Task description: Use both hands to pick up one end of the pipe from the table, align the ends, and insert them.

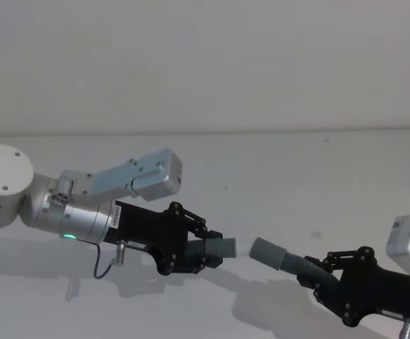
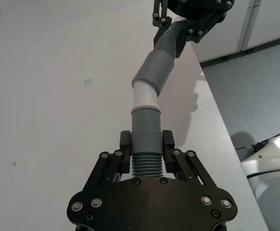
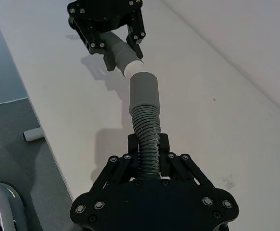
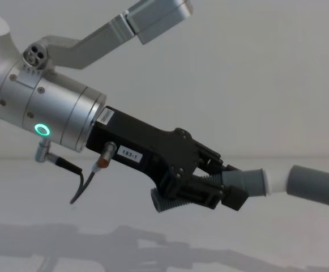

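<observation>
We've got both tubes aloft over the white table (image 1: 275, 162): left gripper (image 1: 203, 253) clamps the white-tipped tube (image 1: 219, 248), right gripper (image 1: 324, 272) clamps the open tube (image 1: 279, 256), tip at its mouth.

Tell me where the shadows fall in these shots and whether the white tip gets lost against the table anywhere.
Head view: soft grey shadows of both arms lie on the table below them, and the white tip nearly melts into it. Chest view: faint shadows along the bottom; the tip blends with the pale backdrop. Left wrist view: the tip reads clearly between grey tubes; a shadow falls at the table edge.
</observation>
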{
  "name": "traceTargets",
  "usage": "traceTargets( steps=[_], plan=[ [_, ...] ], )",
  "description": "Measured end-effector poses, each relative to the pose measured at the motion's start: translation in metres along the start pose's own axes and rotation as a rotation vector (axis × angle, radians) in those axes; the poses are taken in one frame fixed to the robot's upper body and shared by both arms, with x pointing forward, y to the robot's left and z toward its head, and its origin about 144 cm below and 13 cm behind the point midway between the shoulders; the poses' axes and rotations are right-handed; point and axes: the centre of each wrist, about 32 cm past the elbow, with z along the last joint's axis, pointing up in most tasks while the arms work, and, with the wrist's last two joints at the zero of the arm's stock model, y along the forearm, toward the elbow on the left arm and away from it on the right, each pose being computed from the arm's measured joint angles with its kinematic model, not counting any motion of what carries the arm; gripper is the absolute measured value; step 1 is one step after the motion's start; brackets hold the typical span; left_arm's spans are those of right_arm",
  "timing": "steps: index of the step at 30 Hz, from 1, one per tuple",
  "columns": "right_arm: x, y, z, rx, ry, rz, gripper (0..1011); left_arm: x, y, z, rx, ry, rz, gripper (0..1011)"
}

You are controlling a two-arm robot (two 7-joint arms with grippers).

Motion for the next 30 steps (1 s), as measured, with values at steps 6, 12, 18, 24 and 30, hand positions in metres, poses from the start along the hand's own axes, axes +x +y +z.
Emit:
traceTargets(
  steps=[6, 12, 18, 24, 30],
  plan=[
    [0.0008, -0.0007, 0.0001, -0.003, -0.007, 0.01, 206, 0.0001, -0.0001, 0.0, -0.001, 0.001, -0.002, 353],
    [0.0012, -0.0011, 0.0002, -0.004, -0.011, 0.015, 205, 0.0003, 0.0001, 0.0, -0.001, 0.002, -0.004, 353],
    [0.0015, -0.0014, 0.0003, -0.005, -0.015, 0.021, 205, 0.0003, 0.0001, 0.0, -0.001, 0.002, -0.004, 353],
    [0.0017, -0.0016, 0.0005, -0.005, -0.016, 0.023, 206, 0.0004, 0.0001, 0.0001, -0.002, 0.003, -0.005, 353],
    [0.0019, -0.0016, 0.0005, -0.006, -0.017, 0.024, 206, 0.0004, 0.0001, 0.0002, -0.002, 0.003, -0.005, 353]
  ],
)
